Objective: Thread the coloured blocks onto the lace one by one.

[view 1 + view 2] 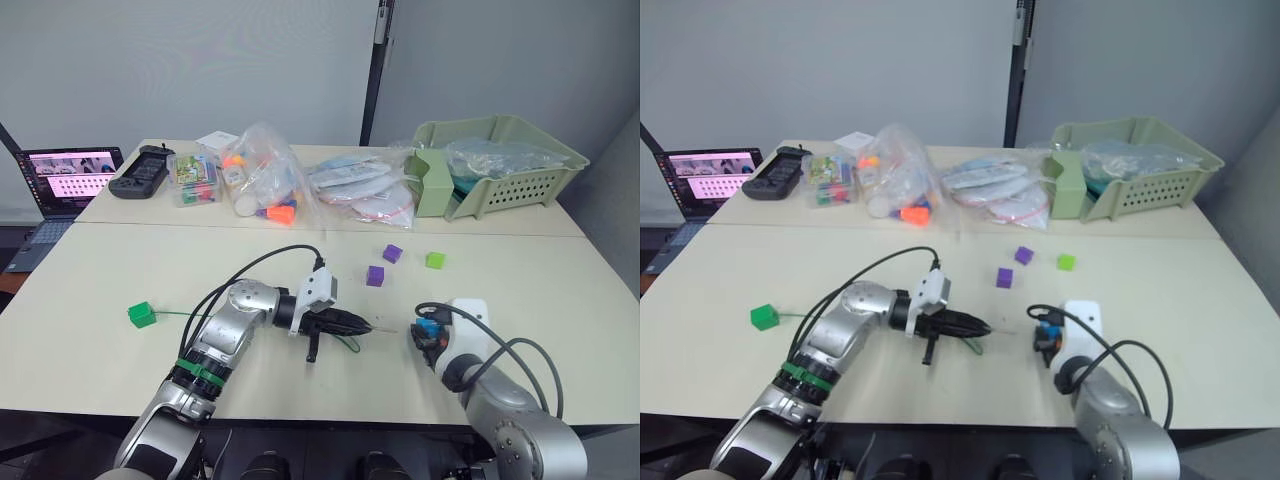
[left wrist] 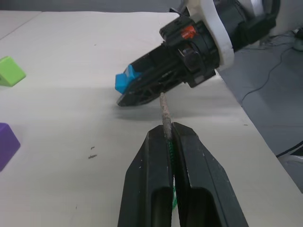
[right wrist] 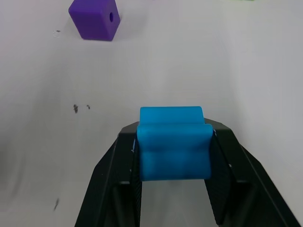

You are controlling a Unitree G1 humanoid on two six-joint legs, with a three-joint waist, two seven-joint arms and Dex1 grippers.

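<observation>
Surface: pale table (image 1: 100,280) made of two tops pushed together, grey wall behind
Left arm: bent across the near table, left gripper (image 1: 362,326) pointing toward the right one; fingers pressed together on the lace (image 2: 166,113), tan tip sticking out ahead
Right arm: low at the near edge; right gripper (image 3: 174,144) clamped on the blue block (image 3: 173,143), facing the lace tip; tip just short of the block
Lace tail: runs back under the left arm to the dark green block (image 1: 142,315) on the robot's left
Loose blocks: two purple blocks (image 1: 375,276) and (image 1: 392,254), lime green block (image 1: 435,260), mid-table beyond the grippers; well apart from them
Far edge: laptop (image 1: 68,178), black controller (image 1: 142,170), bags of toys (image 1: 262,182), green basket (image 1: 500,165)
</observation>
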